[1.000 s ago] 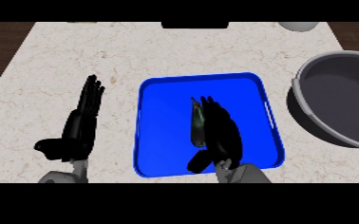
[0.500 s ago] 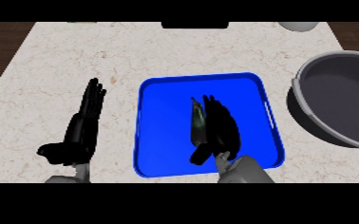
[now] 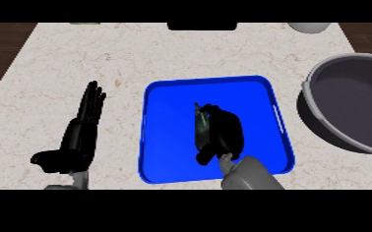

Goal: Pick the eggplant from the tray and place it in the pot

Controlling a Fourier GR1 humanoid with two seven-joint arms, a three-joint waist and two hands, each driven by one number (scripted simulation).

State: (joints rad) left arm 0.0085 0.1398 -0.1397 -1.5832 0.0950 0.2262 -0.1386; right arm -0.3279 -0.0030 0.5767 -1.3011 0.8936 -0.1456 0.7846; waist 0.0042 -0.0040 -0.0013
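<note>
A blue tray (image 3: 170, 128) lies on the counter in the middle of the head view. On it rests the dark eggplant (image 3: 200, 124), lengthwise, with only a greenish strip showing at its left side. My right hand (image 3: 227, 133) lies on top of it, fingers curled over it and thumb low on the left. The grey pot (image 3: 308, 91) stands at the right edge, apart from the tray. My left hand (image 3: 81, 130) rests open on the counter left of the tray, fingers pointing away.
A white round object (image 3: 309, 27) sits at the far right of the counter. A dark flat object (image 3: 202, 26) sits at the far middle. The counter's left edge slants in at the upper left.
My right hand's fingers have curled down round the eggplant, so the hand looks shorter than before. The left hand has shifted only slightly. Tray and pot have not moved.
</note>
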